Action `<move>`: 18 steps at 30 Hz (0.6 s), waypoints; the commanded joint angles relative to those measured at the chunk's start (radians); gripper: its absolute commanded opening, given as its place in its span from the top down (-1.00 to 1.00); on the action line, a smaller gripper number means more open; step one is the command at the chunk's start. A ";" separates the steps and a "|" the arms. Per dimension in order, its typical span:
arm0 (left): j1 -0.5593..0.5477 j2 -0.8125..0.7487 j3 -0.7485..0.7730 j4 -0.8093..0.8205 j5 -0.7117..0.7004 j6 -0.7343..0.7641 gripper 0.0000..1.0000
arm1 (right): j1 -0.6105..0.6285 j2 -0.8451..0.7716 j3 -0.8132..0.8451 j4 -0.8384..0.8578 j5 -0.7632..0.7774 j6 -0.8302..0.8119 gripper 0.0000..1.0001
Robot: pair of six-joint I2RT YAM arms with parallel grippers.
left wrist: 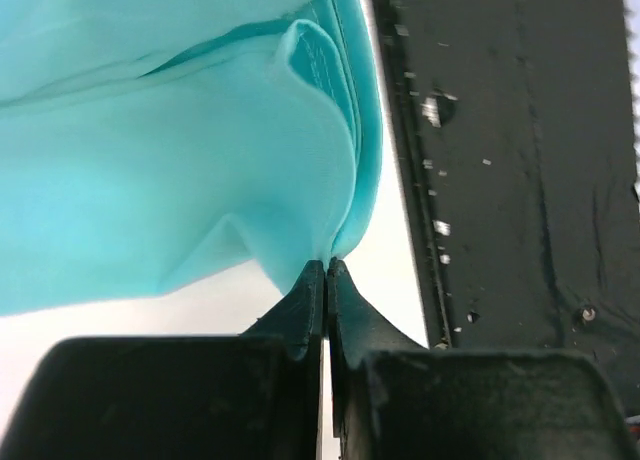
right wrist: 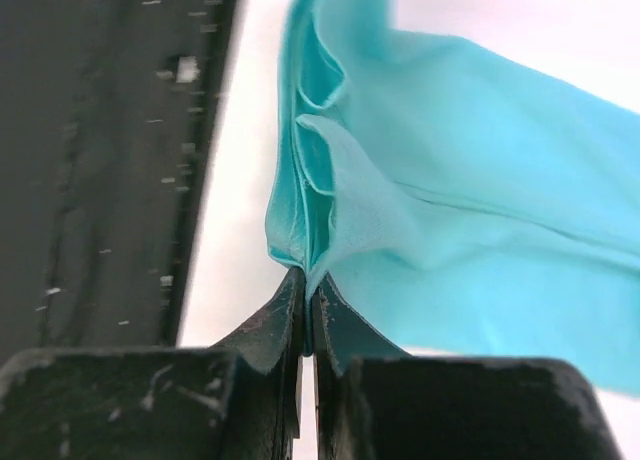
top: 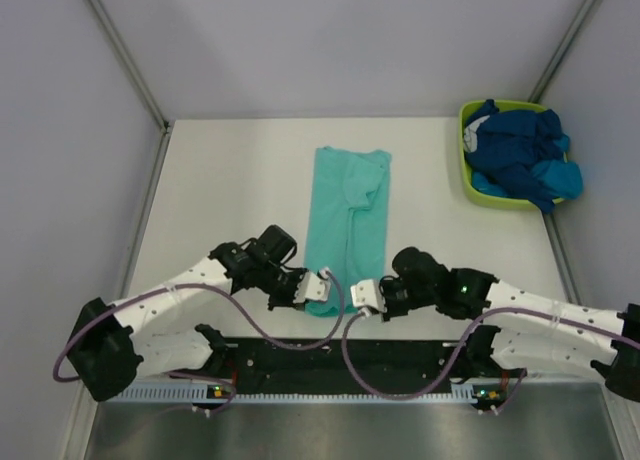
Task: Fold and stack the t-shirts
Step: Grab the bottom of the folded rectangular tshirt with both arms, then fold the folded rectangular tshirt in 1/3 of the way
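Observation:
The mint teal-green t-shirt (top: 349, 212) lies as a long narrow folded strip down the middle of the white table. My left gripper (top: 322, 285) is shut on its near left corner; the wrist view shows the cloth (left wrist: 170, 160) pinched at the fingertips (left wrist: 312, 280). My right gripper (top: 362, 296) is shut on the near right corner, with folded layers of the cloth (right wrist: 450, 170) held between its fingertips (right wrist: 296, 285). Navy and brighter blue t-shirts (top: 520, 155) lie crumpled in the lime-green tub (top: 472, 188) at the far right.
The black base plate (top: 340, 365) runs along the table's near edge, close behind both grippers. Purple cables loop from the arms over it. Grey walls and metal frame posts bound the table (top: 230, 180) on the left, right and back.

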 commanded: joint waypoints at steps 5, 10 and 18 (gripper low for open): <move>0.222 0.278 0.324 0.146 -0.121 -0.303 1.00 | -0.389 0.185 0.157 0.113 -0.096 -0.022 1.00; 0.259 0.413 0.457 0.184 -0.142 -0.284 1.00 | -0.512 0.319 0.197 0.246 -0.102 -0.078 1.00; 0.289 0.620 0.619 0.194 -0.202 -0.297 1.00 | -0.633 0.518 0.306 0.304 -0.168 -0.154 1.00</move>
